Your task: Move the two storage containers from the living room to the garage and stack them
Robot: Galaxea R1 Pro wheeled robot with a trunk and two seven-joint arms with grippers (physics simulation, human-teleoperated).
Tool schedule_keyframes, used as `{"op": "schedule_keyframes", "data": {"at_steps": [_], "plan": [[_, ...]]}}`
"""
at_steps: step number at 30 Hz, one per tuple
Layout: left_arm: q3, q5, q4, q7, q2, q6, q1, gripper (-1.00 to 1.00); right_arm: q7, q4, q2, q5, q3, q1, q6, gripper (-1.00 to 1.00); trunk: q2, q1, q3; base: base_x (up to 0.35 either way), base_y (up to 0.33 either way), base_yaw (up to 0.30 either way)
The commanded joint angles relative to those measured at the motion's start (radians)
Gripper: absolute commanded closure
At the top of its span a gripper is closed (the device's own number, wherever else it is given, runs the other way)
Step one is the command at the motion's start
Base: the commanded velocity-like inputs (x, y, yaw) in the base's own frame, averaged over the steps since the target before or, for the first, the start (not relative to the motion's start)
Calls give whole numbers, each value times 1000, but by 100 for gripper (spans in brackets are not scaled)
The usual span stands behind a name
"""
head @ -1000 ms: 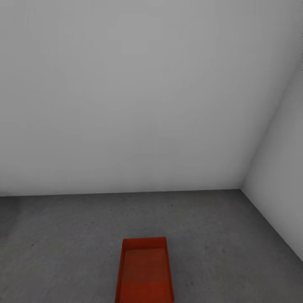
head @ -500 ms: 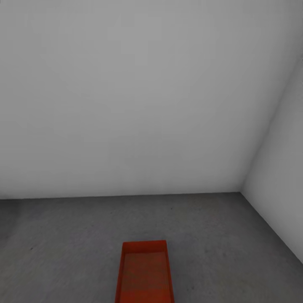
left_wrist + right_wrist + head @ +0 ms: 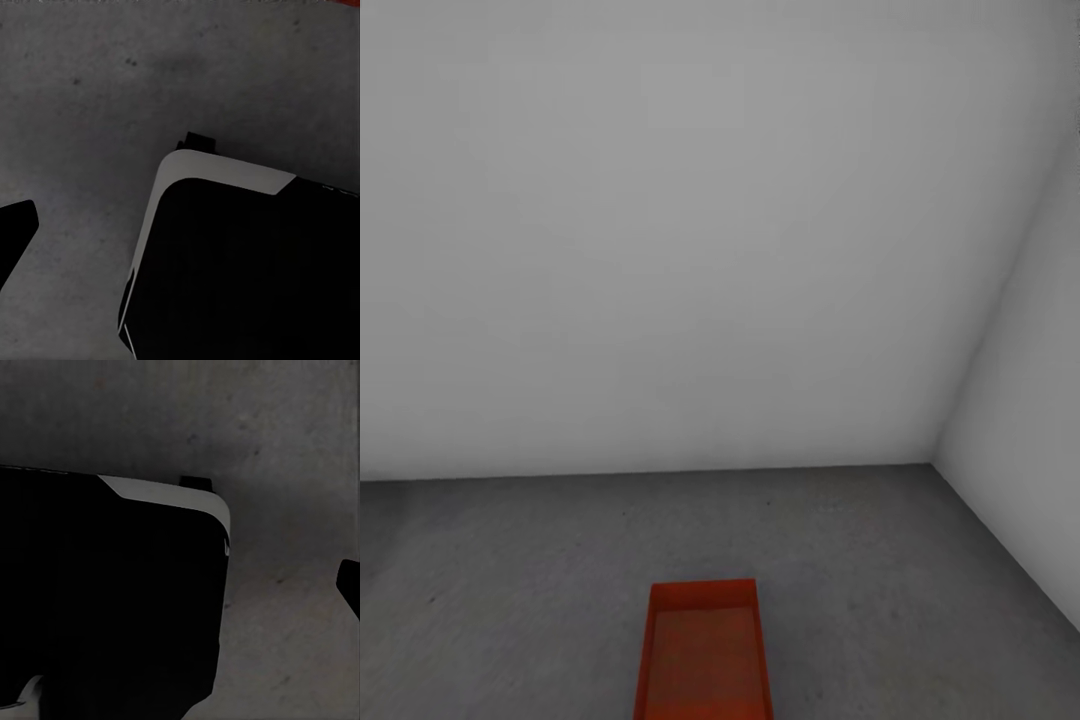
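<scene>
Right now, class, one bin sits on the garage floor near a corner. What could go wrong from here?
1. The orange-red container is cut off by the head view's lower edge, so the robot could misjudge its near end or bump it.
2. The side wall meets the floor close by on the right, which may cramp turning.
3. No second container shows; stacking is not yet done.

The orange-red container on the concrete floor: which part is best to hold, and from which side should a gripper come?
Probably a long side wall of the storage container, approached from above. It sits upright and open on the floor, lengthwise away from the robot, so its thin rim is exposed. One finger inside and one outside should pinch it.
</scene>
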State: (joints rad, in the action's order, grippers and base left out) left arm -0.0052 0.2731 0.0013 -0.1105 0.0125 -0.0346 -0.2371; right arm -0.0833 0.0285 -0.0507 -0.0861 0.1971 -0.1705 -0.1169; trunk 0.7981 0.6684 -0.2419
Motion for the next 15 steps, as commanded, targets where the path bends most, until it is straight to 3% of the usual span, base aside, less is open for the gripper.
{"op": "schedule_keyframes", "data": {"at_steps": [1,15], "plan": [[-1,5,1,-1,0,-3,-1,-100,-3,3,0,-9,8,-1,-6,-100,1,0,0,0,0,0],[-1,5,1,0,-3,-2,-1,-100,-6,3,0,-7,8,-1,-7,-100,1,0,23,0,0,0]]}}
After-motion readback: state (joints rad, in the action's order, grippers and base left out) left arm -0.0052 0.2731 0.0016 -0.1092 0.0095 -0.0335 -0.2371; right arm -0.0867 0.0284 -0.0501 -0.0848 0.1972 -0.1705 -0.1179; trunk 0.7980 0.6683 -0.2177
